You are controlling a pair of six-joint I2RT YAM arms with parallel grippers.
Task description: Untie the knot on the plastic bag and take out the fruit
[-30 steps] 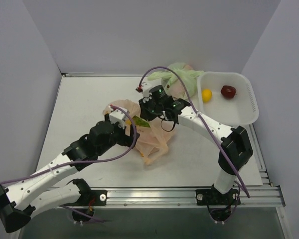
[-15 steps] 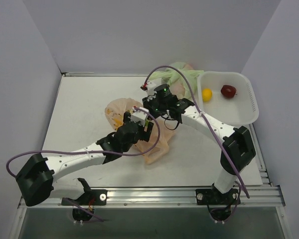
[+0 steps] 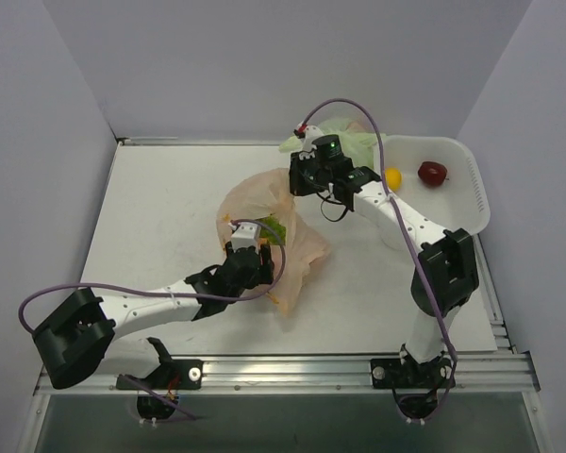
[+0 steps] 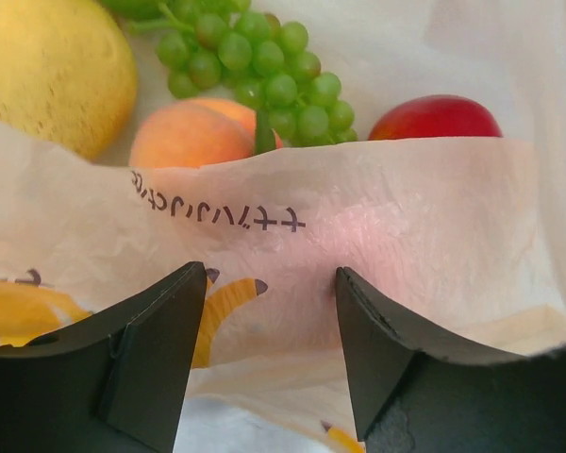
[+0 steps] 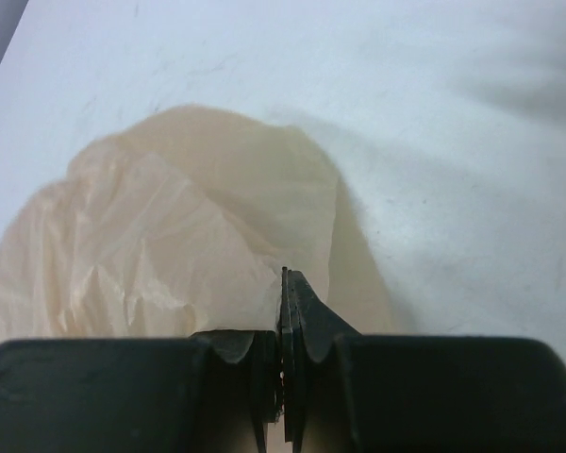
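The peach-orange plastic bag [image 3: 297, 247] lies mid-table with its mouth pulled open; no knot shows. My right gripper [image 3: 300, 181] is shut on the bag's far edge and holds the film stretched up; the right wrist view shows film [image 5: 170, 236] pinched at the shut fingertips [image 5: 285, 283]. My left gripper [image 3: 255, 253] is open at the bag's near edge. In the left wrist view the printed bag edge [image 4: 358, 226] lies between the open jaws [image 4: 272, 283]. Beyond it lie the fruit: a grape bunch [image 4: 264, 71], a peach [image 4: 189, 132], a yellow fruit [image 4: 47, 66] and a red one [image 4: 434, 118].
A white tray [image 3: 476, 203] at the back right holds a yellow fruit [image 3: 391, 178] and a red fruit [image 3: 432, 173]. A pale green bag [image 3: 349, 140] lies behind my right gripper, beside the tray. Walls close in the table on the left, back and right.
My right gripper has moved back and to the right, pulling the bag's edge up and opening it. My left gripper has moved right to the bag's near edge.
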